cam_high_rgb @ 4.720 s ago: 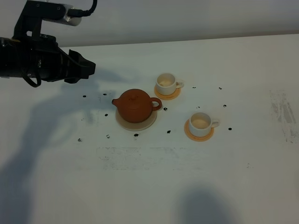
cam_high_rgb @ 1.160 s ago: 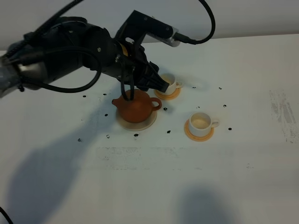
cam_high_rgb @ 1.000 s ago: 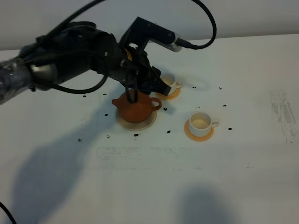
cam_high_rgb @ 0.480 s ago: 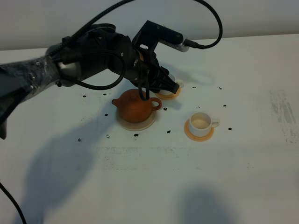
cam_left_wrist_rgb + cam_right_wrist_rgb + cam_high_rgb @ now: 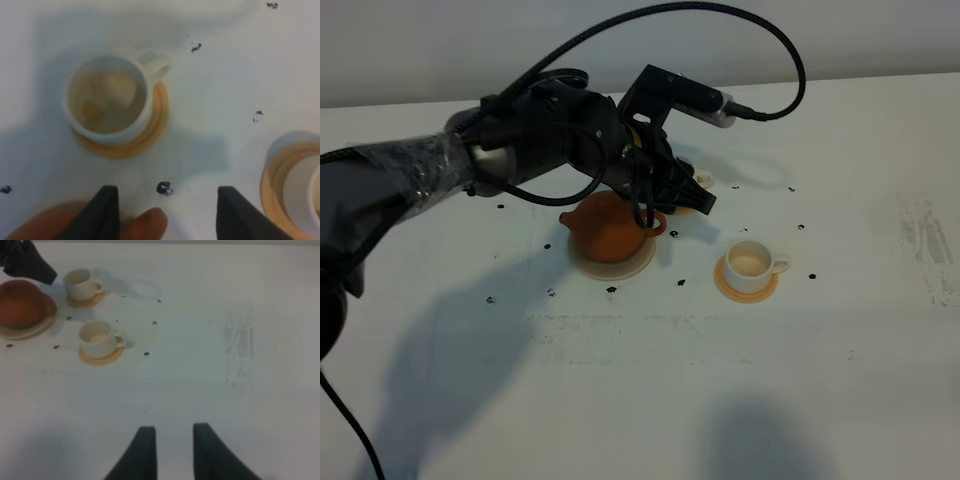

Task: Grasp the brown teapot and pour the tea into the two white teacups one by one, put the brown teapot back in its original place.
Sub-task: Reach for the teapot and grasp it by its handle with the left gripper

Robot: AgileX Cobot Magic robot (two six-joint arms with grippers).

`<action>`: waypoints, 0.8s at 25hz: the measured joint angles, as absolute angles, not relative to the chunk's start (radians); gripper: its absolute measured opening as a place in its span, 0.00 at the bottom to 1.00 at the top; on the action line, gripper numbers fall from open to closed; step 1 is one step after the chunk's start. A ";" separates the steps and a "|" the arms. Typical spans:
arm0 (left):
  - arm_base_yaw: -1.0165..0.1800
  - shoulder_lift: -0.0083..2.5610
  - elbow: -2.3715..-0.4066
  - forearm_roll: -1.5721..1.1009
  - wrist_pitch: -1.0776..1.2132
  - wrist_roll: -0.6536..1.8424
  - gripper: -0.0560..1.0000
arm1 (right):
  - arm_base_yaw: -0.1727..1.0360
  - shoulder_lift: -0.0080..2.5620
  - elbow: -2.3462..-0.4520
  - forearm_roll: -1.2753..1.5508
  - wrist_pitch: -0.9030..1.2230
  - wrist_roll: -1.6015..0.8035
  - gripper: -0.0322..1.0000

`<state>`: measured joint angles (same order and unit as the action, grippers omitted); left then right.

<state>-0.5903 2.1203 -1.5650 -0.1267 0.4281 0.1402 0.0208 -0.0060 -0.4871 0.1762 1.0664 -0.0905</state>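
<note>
— Where's the pot?

— The round reddish-brown clay teapot (image 5: 605,230) sits upright on its flat beige coaster disc (image 5: 615,268). In the high view that puts it left of both cups on the white worktop (image 5: 820,380).

— And the left tool?

— The left tool (image 5: 166,192) hangs right at the pot's loop handle (image 5: 150,223). Its dark fingers (image 5: 106,210) are spread wide with the handle's end between them, and nothing is pinched.

— The cups?

— The farther small white teacup (image 5: 107,100) stands on an orange round coaster (image 5: 157,115) just beyond those fingers; from the high view the arm covers most of it. The nearer white teacup (image 5: 750,260) stands on its own orange coaster (image 5: 730,290), clear of the arm.

— The right side?

— The right tool (image 5: 174,430) hovers over bare worktop, well apart from the crockery — fingers drawn together, holding nothing.
</note>
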 joint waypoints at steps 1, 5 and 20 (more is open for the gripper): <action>-0.592 2.126 -1.565 -0.128 0.424 0.140 0.47 | 0.021 -0.006 -0.487 0.176 1.066 -0.091 0.22; -0.594 2.151 -1.565 -0.133 0.414 0.140 0.47 | 0.021 -0.006 -0.487 0.176 1.066 -0.091 0.22; -0.594 2.167 -1.570 -0.136 0.412 0.137 0.47 | 0.021 -0.006 -0.487 0.176 1.066 -0.091 0.22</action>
<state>-0.5943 2.1668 -1.5696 -0.1356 0.4119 0.1369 0.0208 -0.0060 -0.4871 0.1762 1.0664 -0.0905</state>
